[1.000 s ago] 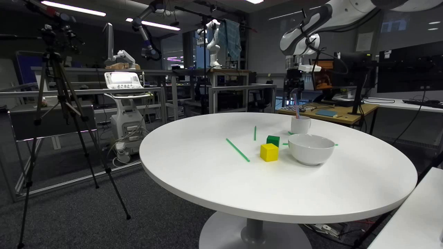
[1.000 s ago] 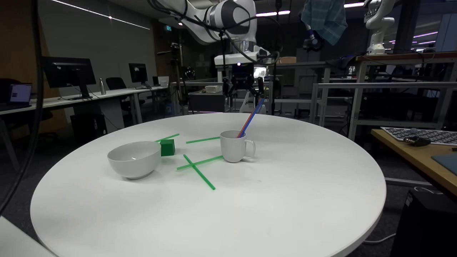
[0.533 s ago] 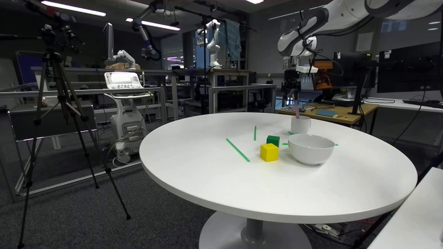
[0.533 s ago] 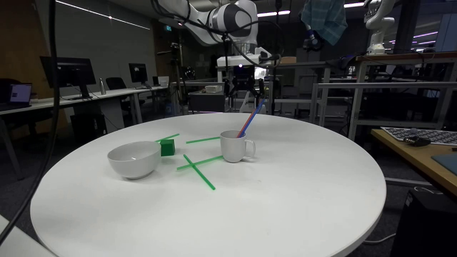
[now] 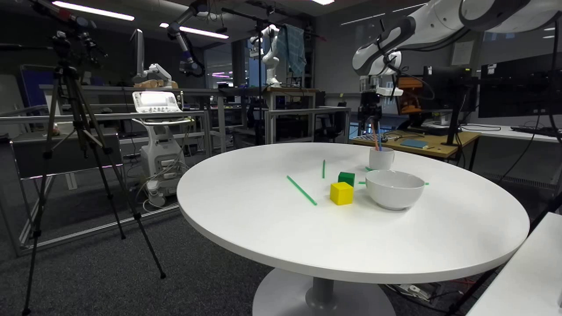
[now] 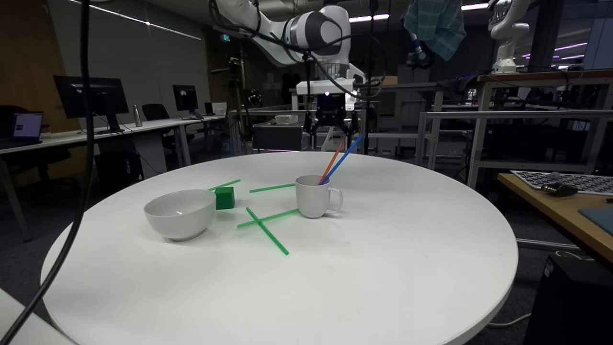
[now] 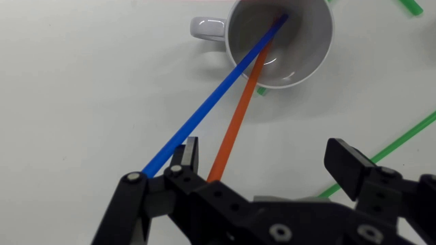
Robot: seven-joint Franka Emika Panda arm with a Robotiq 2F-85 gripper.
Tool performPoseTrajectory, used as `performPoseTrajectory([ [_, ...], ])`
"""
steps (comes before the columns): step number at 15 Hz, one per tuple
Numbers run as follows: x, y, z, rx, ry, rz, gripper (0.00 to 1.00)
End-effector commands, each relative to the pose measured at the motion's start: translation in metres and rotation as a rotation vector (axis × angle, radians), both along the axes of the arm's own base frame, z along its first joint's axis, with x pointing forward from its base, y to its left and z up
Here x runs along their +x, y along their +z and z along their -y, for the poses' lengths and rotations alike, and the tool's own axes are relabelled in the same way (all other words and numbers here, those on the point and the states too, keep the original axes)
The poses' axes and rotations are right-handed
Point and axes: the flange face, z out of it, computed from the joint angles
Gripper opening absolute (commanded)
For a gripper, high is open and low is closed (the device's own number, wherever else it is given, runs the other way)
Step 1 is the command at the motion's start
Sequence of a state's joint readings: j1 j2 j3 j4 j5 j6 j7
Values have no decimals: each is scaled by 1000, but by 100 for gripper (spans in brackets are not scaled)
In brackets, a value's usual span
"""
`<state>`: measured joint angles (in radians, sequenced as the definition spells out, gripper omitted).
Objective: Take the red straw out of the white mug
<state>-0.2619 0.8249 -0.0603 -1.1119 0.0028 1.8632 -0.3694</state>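
Observation:
The white mug [image 6: 312,199] stands upright on the round table, also in an exterior view [image 5: 381,159] and the wrist view [image 7: 315,39]. A red straw [image 7: 236,122] and a blue straw [image 7: 204,109] lean in it, their tops toward the gripper; they also show as red straw [image 6: 334,160] and blue straw [image 6: 348,151]. My gripper [image 7: 262,151] is open above and beside the mug. In the wrist view the red straw passes between the fingers, close to the left finger. The blue straw lies outside that finger. The straws' upper ends are hidden there by the gripper.
A wide white bowl [image 6: 180,215], a green cube [image 6: 224,198] and a yellow cube [image 5: 341,193] stand on the white table [image 6: 383,268]. Several green straws [image 6: 267,231] lie around the mug, one partly under or behind it. A black cable [image 6: 81,191] hangs in front of an exterior view.
The gripper has shifted slightly right and down in an exterior view. The straws, close together before, have spread apart, the blue one leaning farther right. The mug has not moved.

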Motion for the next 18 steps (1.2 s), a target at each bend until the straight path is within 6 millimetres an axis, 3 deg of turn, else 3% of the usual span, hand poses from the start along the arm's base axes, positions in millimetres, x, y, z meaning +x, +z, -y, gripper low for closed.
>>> performPoseTrajectory([
  [1,4,5,6,45,21,-14,100],
  [2,3,6,5,50,21,-19,100],
  [4,3,8,5,59,20,-28,74],
  [14,1,17,3,57,24,-53,0],
  [17,2,18,3,51,24,-54,0],
  [18,2,18,3,50,25,-56,26],
])
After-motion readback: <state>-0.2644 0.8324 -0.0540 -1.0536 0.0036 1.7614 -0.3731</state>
